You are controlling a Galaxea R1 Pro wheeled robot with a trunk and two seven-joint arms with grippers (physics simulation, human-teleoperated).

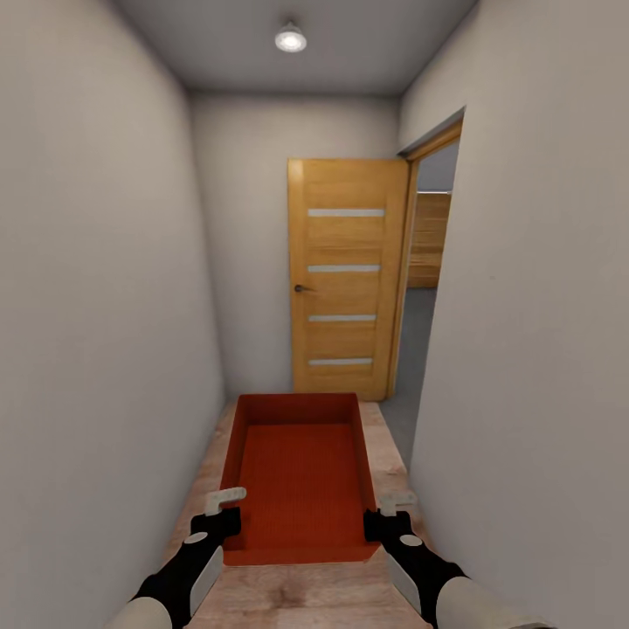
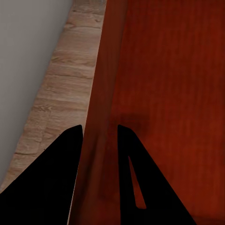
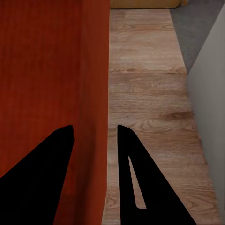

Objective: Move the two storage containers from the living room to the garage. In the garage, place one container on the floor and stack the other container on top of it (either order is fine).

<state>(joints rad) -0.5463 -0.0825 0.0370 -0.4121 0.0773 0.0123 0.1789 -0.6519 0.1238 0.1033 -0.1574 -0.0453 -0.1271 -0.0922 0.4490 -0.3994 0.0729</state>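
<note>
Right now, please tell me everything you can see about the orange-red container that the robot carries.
The storage container is an orange-red, open-topped rectangular box with straight walls and a finely ribbed bottom; it looks like plastic and is empty. It is held level above the wood plank floor, long side pointing toward the wooden door. The left tool clamps its left wall and the right tool its right wall, near the closest end.

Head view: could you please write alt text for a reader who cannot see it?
Two grippers, left and right, hold an orange-red storage container by its side walls in a narrow pale-walled corridor with a wood plank floor. Ahead, a wooden door stands open beside a doorway on the right.
</note>
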